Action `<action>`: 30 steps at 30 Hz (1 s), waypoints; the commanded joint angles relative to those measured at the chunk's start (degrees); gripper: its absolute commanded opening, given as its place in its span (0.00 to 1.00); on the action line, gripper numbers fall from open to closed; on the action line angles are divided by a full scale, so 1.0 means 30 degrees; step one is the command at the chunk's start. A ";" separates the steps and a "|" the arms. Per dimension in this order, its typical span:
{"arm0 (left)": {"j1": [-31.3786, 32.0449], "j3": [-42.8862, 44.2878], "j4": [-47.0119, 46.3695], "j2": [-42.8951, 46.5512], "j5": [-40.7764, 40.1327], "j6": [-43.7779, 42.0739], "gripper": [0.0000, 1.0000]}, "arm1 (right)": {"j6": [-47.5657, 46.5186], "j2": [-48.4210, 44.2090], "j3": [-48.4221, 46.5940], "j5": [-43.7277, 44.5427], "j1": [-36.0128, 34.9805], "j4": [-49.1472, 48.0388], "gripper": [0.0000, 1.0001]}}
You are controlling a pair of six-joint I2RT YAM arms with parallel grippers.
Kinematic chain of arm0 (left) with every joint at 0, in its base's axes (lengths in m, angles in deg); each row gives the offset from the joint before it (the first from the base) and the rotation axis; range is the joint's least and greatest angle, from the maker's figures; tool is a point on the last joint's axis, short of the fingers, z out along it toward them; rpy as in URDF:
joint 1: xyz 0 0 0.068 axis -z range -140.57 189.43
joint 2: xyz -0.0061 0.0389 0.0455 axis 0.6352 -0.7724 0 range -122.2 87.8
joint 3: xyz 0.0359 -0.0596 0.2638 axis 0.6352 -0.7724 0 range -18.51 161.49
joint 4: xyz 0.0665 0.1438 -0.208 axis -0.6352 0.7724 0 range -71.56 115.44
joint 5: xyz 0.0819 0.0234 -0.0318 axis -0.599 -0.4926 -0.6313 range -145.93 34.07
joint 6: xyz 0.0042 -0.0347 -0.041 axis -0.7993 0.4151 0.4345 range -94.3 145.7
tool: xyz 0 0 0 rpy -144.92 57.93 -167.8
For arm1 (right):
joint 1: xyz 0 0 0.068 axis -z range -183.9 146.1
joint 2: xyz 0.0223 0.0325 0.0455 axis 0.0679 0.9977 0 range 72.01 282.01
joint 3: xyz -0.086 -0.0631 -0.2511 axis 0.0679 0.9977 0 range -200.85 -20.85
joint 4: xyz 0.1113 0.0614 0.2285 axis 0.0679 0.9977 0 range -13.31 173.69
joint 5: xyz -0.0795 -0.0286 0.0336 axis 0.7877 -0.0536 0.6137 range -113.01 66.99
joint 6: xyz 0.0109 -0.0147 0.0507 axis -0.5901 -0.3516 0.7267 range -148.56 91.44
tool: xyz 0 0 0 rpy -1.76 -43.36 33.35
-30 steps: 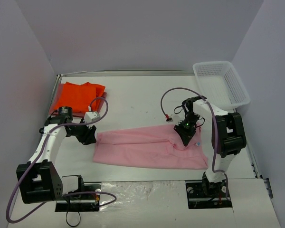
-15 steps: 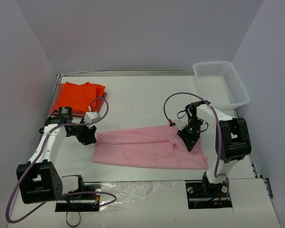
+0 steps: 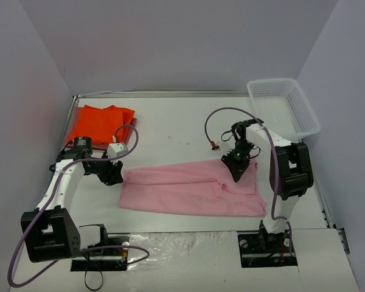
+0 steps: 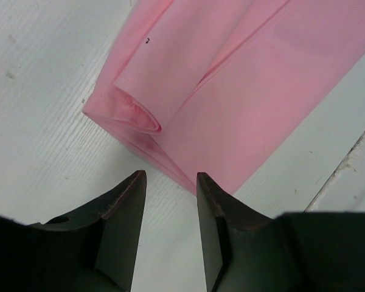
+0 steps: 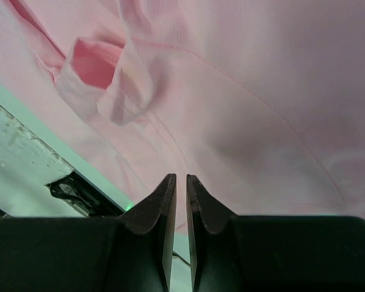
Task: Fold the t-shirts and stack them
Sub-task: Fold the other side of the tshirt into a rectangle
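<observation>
Pink t-shirt (image 3: pixel 182 191): flat, long axis running from left gripper (image 4: pixel 170 179) to right gripper (image 5: pixel 180 177); rolled edge just ahead of the left gripper's spread, empty jaws. Right gripper: pressed together over the cloth, pinch unclear. Bare table (image 3: pixel 170 128) beyond both; orange t-shirt (image 3: pixel 100 123) beyond the left gripper.

As I see it from my station: pink shirt (image 3: pixel 182 194), soft matt cloth, with a fine knit grain in the right wrist view; orange shirt (image 3: pixel 97 125), matt cloth; basket (image 3: pixel 304 115), white plastic mesh; table (image 3: pixel 170 125), white, matt, faintly ridged and scuffed; fingers (image 4: pixel 118 225) of my left gripper (image 4: pixel 170 177), dull black, plastic-looking.
</observation>
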 commanded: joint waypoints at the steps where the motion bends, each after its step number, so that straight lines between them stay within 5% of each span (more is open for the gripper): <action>1: -0.0271 -0.0104 0.0096 0.0590 0.0580 -0.0171 0.38 | 0.0518 0.0735 -0.0730 -0.0462 -0.0954 0.0869 0.09; 20: -0.0358 -0.0134 -0.0109 0.0444 0.0434 -0.0023 0.38 | 0.2043 0.1908 0.0294 -0.0990 -0.5172 -0.0509 0.09; 30: -0.0358 -0.0017 -0.0344 0.0180 0.0288 0.0357 0.48 | 0.2101 0.1851 -0.0173 -0.0931 -0.5204 -0.0510 0.09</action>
